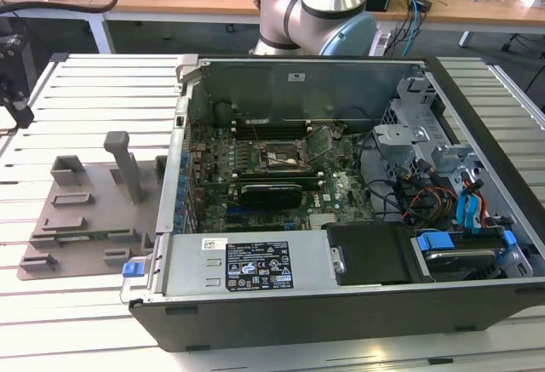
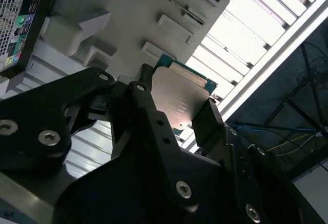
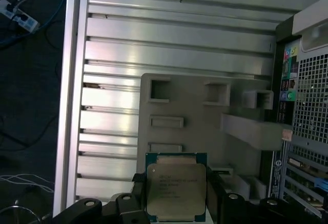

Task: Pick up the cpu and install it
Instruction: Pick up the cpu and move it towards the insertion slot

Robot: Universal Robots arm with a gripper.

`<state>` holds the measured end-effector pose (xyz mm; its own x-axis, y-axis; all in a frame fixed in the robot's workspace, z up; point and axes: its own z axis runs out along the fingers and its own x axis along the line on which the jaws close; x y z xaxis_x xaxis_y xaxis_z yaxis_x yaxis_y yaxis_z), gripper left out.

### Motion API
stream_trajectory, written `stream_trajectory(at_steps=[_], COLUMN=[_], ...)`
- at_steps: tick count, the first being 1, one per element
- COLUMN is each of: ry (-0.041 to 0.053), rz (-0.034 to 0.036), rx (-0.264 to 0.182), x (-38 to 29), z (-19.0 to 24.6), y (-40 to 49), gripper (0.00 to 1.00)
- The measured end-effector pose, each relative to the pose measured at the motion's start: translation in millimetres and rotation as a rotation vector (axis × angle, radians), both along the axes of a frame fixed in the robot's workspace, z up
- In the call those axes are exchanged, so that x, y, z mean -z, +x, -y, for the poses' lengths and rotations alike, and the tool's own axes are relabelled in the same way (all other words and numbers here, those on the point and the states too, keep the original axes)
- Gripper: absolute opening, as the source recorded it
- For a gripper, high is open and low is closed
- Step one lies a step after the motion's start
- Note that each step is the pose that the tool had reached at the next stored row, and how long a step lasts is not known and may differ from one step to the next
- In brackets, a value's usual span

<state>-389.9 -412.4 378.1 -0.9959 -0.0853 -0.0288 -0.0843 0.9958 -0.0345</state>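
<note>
arm: my silver-grey tubular robot arm with pale-blue joint caps [image 1: 315, 6], joints bunched at the exterior view's top | gripper: my black bolted-metal two-finger gripper [image 2: 177, 103], jaws drawn in | fingers [image 3: 214, 193]: I press one on each opposite edge of the small square silvery-topped cpu [image 3: 176, 188], clamping it flat between them
</note>
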Motion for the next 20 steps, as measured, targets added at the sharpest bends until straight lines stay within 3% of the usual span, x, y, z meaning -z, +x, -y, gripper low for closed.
stream_trajectory(at_steps=[18, 20], ry=[0.0000, 0.0001], rz=[0.0001, 0.0001], rx=[0.000, 0.000], x=[-51.3, -60.2], z=[-0.3, -0.3], y=[0.0, 0.0], gripper=[0.55, 0.55])
